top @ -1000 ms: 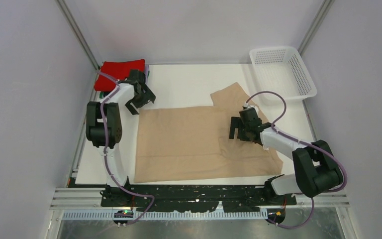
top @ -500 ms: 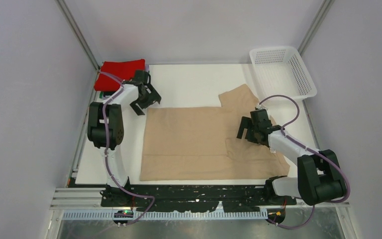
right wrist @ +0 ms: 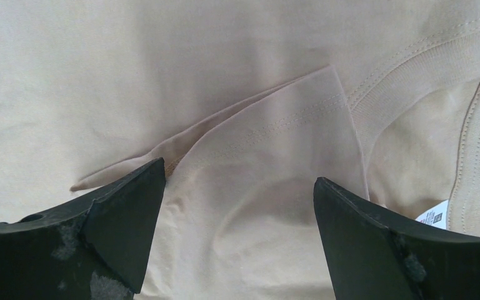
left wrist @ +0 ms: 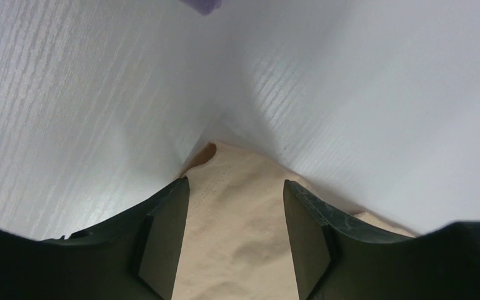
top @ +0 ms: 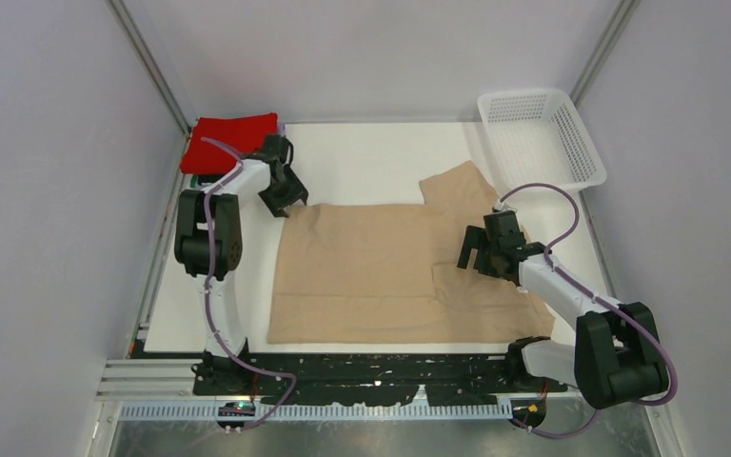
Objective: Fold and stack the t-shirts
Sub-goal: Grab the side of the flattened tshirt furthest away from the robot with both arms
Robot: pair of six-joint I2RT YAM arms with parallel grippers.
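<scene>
The beige t-shirt [top: 362, 271] lies spread flat on the white table, with one sleeve [top: 457, 186] pointing to the far side. My left gripper [top: 286, 198] is open, and its fingers straddle the shirt's far left corner [left wrist: 209, 153]. My right gripper [top: 476, 255] is wide open just above the shirt's right part, over a folded-in sleeve [right wrist: 275, 137] beside the collar [right wrist: 412, 81]. A folded red shirt [top: 231, 138] sits at the far left corner. Edges of the black, green and lavender shirts show under and beside it.
The white mesh basket [top: 571, 143] stands at the far right corner. Bare white table [top: 362, 162] lies between the red shirt and the basket. Frame posts and grey walls close in both sides.
The beige shirt has shifted to the right. My right gripper moved right with it. My left gripper came down from beside the red shirt onto the beige shirt's far left corner.
</scene>
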